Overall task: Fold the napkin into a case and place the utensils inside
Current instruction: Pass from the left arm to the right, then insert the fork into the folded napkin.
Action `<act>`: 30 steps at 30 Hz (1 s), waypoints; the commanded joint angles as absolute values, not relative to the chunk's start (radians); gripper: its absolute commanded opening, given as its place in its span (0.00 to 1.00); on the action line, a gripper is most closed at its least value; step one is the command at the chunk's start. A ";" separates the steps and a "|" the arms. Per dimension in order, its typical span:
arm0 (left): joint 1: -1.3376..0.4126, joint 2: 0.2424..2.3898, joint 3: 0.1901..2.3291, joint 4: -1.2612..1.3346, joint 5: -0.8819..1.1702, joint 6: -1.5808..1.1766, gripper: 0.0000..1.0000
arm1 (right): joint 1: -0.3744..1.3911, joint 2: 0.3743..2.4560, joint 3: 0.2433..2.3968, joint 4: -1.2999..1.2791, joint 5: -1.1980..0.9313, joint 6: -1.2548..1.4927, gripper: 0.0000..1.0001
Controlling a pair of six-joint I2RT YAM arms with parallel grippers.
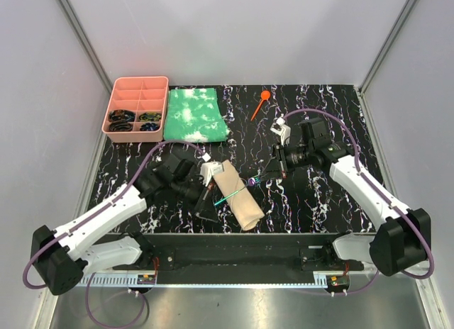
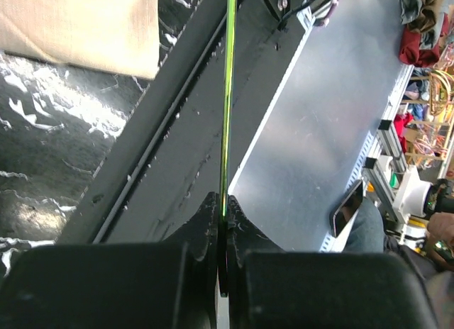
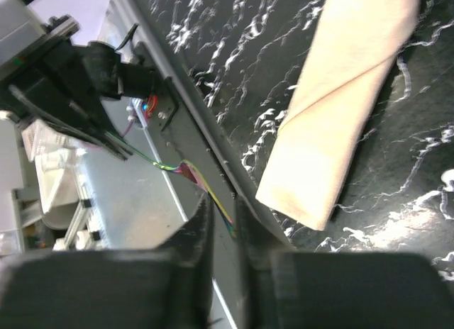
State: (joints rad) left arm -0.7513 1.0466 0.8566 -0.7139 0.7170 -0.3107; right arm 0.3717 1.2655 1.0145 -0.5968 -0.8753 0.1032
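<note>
On the counter (image 1: 312, 201), the green cloth (image 1: 195, 115) lies just beside the pink tray (image 1: 142, 79), whose near compartments hold dark round things (image 1: 122, 116). The folded napkin (image 1: 245, 208) lies between my arms. My left hand (image 2: 221, 201) pinches the slim green utensil (image 2: 227, 95) across it. Whether my right hand (image 3: 223, 208) grips anything I cannot tell. The orange spoon (image 1: 261, 103) lies well apart.

you have two cloths: one tan napkin (image 1: 241, 205) just beside the left pincer (image 1: 210, 194), one green-and-white cloth (image 1: 194, 115) beyond it. two utensils: one slim green utensil (image 2: 227, 95) in that pincer, one orange spoon (image 1: 261, 103) beyond the right pincer (image 1: 264, 174). one pink tray (image 1: 139, 81).
</note>
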 commanded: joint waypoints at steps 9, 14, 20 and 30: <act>-0.499 0.960 0.959 -0.669 0.270 -0.474 0.75 | 0.374 1.033 0.819 -0.448 -0.591 0.588 0.00; -0.494 0.965 0.914 -0.491 0.106 -0.618 0.75 | 0.374 0.855 0.575 -0.436 -0.399 1.020 0.00; -0.494 1.226 0.905 -0.266 0.273 -0.696 0.28 | 0.376 0.619 0.491 -0.583 -0.232 1.167 0.00; -0.495 1.537 1.012 -0.153 0.331 -0.715 0.05 | 0.377 0.403 0.368 -0.638 -0.161 1.270 0.00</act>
